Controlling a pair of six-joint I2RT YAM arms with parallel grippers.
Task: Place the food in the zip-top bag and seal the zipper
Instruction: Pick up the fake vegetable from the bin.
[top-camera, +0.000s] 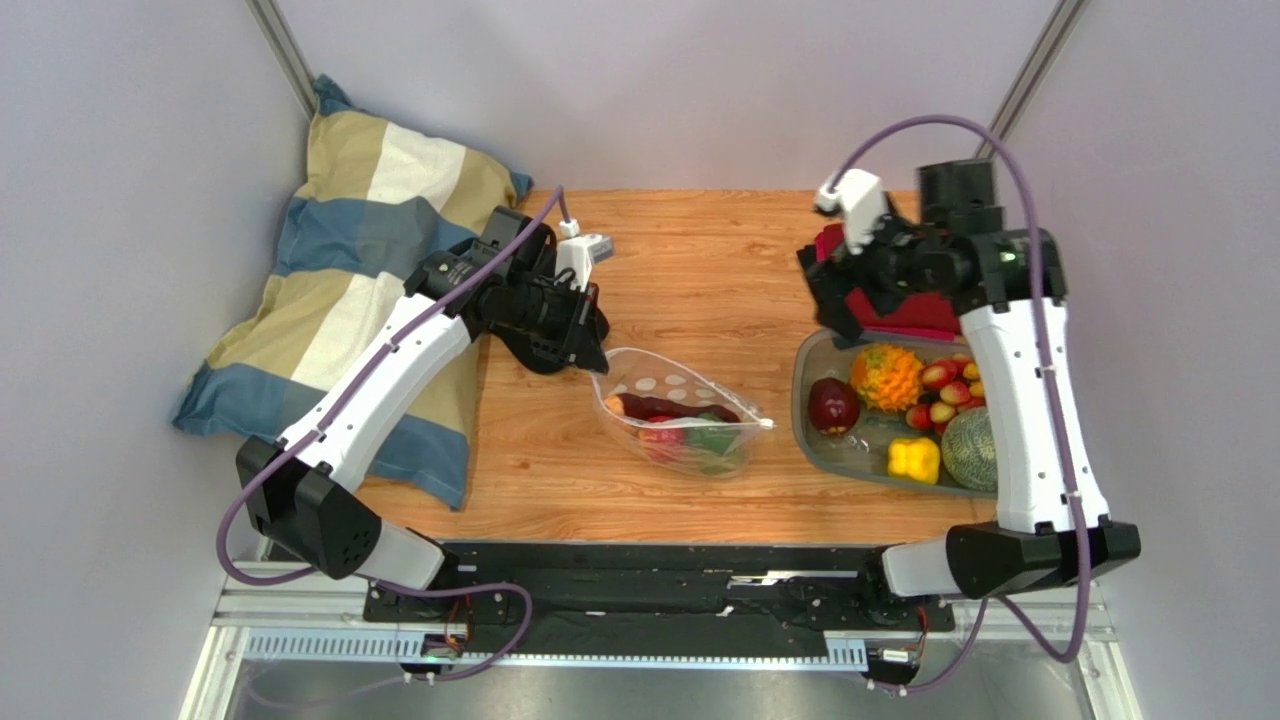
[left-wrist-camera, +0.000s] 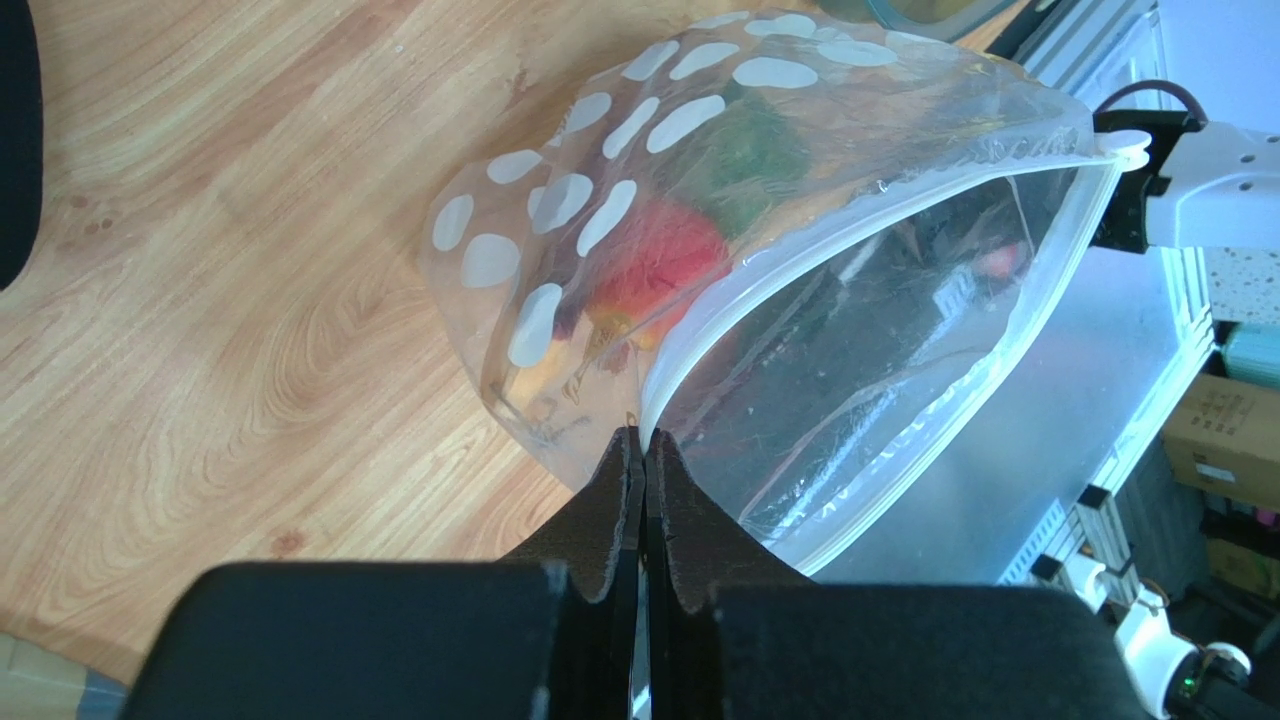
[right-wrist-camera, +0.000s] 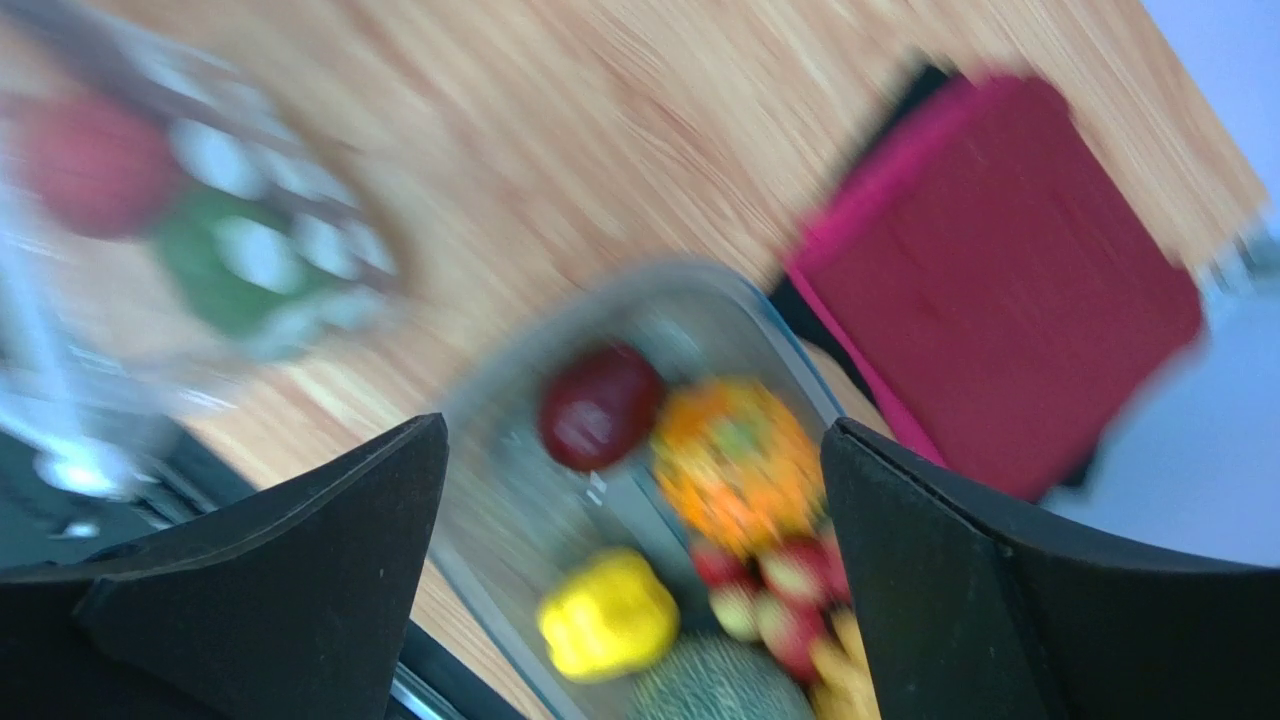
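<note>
The zip-top bag lies mid-table, clear with white dots, mouth gaping. Inside it are red food and green food. My left gripper is shut on the left end of the bag's mouth, its fingertips pinching the whitish zipper. More food sits in the grey tray: a dark red fruit, an orange fruit, a yellow pepper. My right gripper hangs open and holds nothing above the tray's far end. Its blurred wrist view looks between the fingers down at the tray.
A red cloth lies behind the tray under the right arm. A striped blue and tan pillow fills the left side beside the left arm. A green melon and small red fruits share the tray. Bare wood lies behind the bag.
</note>
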